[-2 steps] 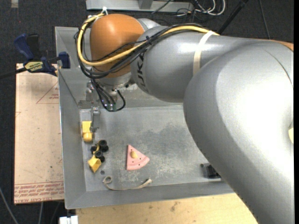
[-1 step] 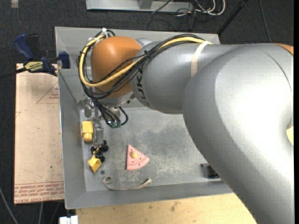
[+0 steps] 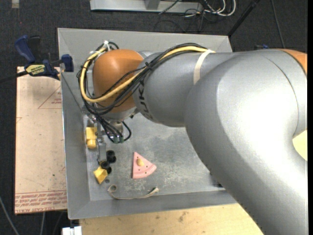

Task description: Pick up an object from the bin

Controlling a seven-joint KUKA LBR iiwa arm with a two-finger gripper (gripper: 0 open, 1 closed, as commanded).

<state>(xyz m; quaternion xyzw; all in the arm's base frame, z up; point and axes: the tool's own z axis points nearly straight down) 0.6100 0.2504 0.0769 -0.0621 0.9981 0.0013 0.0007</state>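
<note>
My gripper (image 3: 101,140) reaches down under the arm's wrist into the bin's left side, close to the left wall. A small yellow block (image 3: 91,137) lies right against its left side; whether it is gripped I cannot tell. Just below the gripper sit two small black pieces (image 3: 110,156) and a second yellow piece (image 3: 100,175). A pink wedge with small holes (image 3: 142,166) lies flat to the lower right of the gripper, apart from it.
A thin curved beige strip (image 3: 133,195) lies along the bin's front wall. The large grey arm covers the bin's middle and right side, and looped cables hang around the wrist.
</note>
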